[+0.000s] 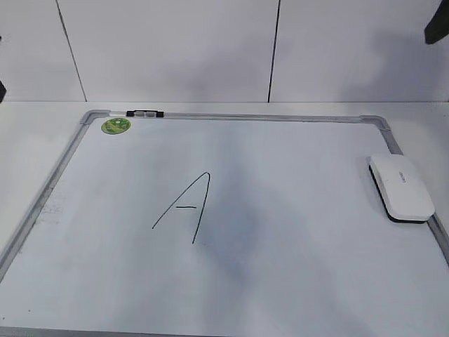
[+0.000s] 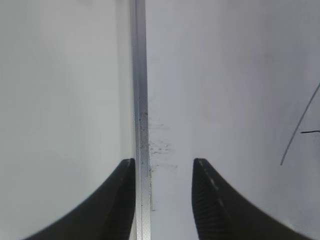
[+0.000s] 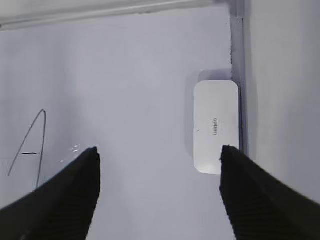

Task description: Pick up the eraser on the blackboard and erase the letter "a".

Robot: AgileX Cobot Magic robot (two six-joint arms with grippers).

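Left gripper [image 2: 164, 200]: released, its two dark fingers [image 2: 215, 210] spread with nothing between them but the board's edge; it hangs above the surface, touching nothing.
Frame under left gripper: the thin grey frame strip [image 2: 141, 100] of the blackboard [image 2: 225, 75] runs straight away from between the fingers, closer to the left finger; dark smudge specks lie on the white surface just beside the strip, ahead of the fingertips.
Right gripper [image 3: 159, 190]: released, fingers set wide apart, empty, hovering above the board.
Eraser [image 3: 216, 126]: lies flat on the board ahead of the right gripper and just beyond its right fingertip, its long side just beside the board's right frame strip; in the exterior view the eraser [image 1: 402, 187] shows a white top over a thin dark base.
Letter: a handwritten capital "A" [image 1: 184, 208] in thin black marker sits ahead of the right gripper's left finger, well apart from the eraser; no small rounded "a" is visible in any view.
Green magnet [image 1: 116, 126]: round, at the board's far left corner, well apart from both grippers.
Marker clip [image 1: 144, 113]: a small dark and grey piece on the far frame strip, just beside the magnet.
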